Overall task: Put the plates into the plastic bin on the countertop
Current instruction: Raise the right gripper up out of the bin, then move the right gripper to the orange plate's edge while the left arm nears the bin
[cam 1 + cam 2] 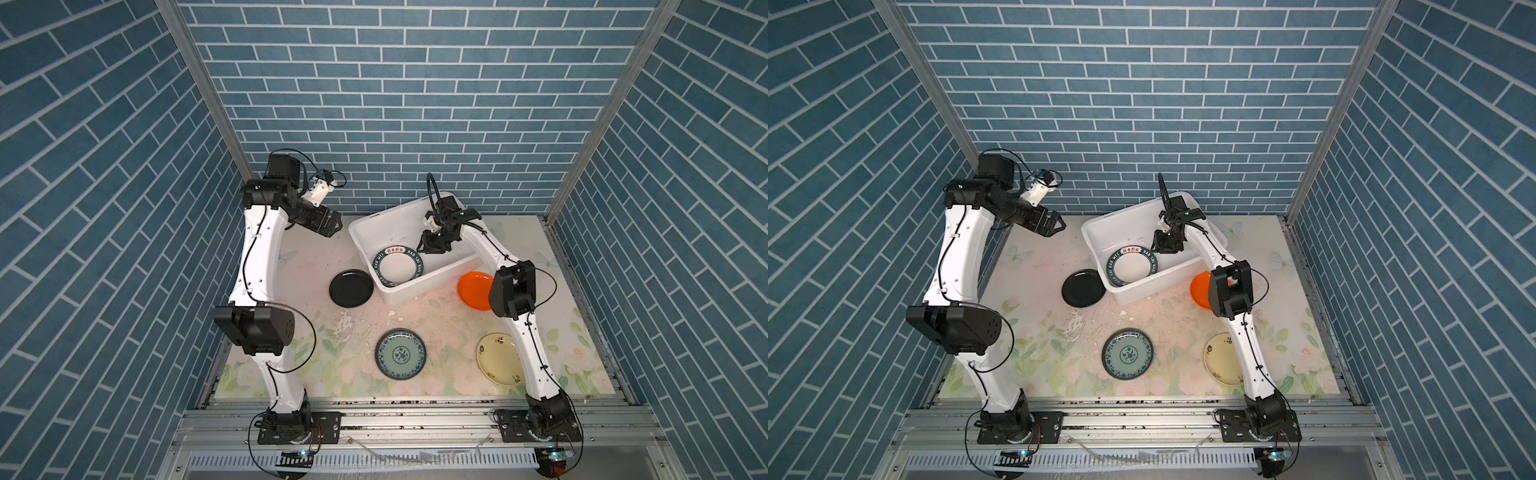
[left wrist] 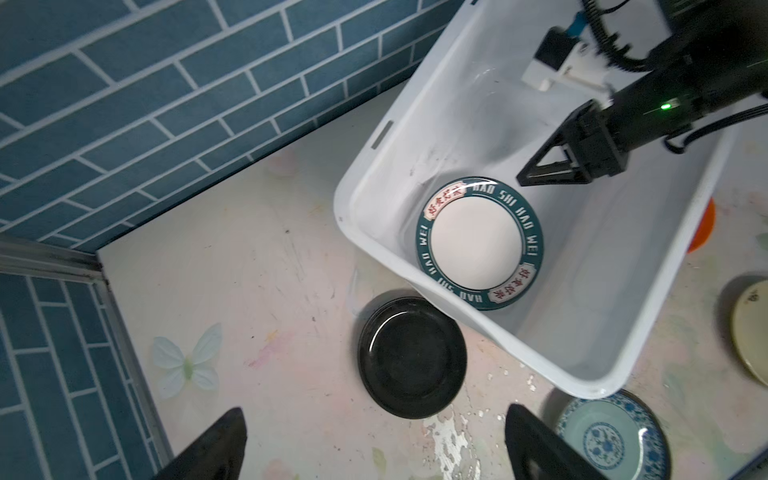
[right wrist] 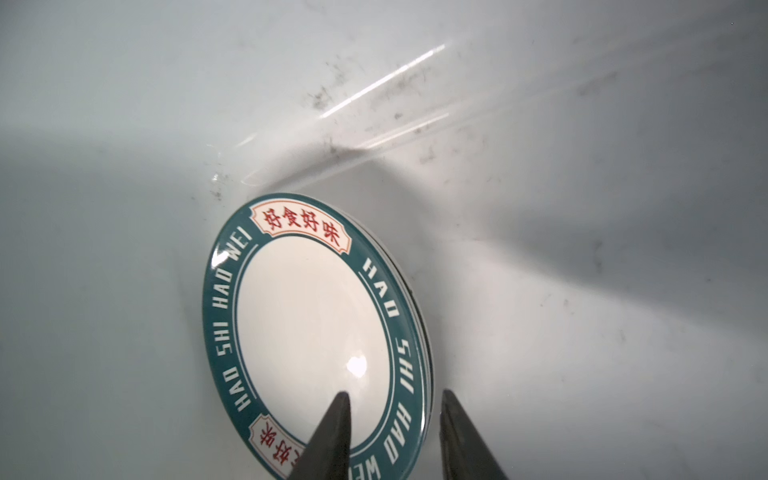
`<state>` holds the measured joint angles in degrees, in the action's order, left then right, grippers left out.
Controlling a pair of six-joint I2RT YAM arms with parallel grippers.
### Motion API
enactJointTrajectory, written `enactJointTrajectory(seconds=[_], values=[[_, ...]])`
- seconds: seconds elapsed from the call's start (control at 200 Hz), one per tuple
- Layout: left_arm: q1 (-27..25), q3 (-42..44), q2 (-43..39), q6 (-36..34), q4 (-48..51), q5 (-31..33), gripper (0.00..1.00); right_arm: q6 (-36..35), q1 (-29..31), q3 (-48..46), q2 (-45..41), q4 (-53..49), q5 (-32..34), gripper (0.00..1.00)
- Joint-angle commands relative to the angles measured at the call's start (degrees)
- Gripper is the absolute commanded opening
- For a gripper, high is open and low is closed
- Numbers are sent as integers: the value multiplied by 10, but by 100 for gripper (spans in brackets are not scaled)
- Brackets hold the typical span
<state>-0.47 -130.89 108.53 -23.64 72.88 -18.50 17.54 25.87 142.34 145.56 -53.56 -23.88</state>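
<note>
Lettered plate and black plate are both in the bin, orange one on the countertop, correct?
No: the black plate lies on the countertop beside the bin, as both top views show. The lettered plate and orange plate are as you say.

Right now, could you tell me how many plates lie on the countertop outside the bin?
4: black plate left of the plastic bin, orange plate on its right, teal patterned plate front centre, cream-yellow plate front right. The right arm hides no more.
</note>
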Motion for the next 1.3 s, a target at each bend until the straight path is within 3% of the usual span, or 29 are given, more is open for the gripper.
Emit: enactJointTrajectory(seconds=[0.0,0.2,0.36,0.63,0.845,0.95,1.095,1.295], values=[[13,36,-18,1,-34,52,99,-23,-5,-2,-59,31,18,36],[13,39,-28,11,-17,12,99,0,-31,-6,-118,51,29,36],[10,17,-27,11,-7,-41,100,36,-63,-62,-210,76,21,35],[-10,-96,15,-19,58,-127,100,103,-111,-313,-412,166,50,36],[-57,-78,4,-28,39,-149,100,197,-176,-546,-566,224,101,38],[-85,-78,7,-26,31,-160,100,250,-223,-638,-615,246,92,38],[-123,-90,20,-32,31,-166,100,293,-268,-731,-635,271,58,38],[-149,-98,37,-16,33,-197,100,298,-281,-810,-627,301,59,38]])
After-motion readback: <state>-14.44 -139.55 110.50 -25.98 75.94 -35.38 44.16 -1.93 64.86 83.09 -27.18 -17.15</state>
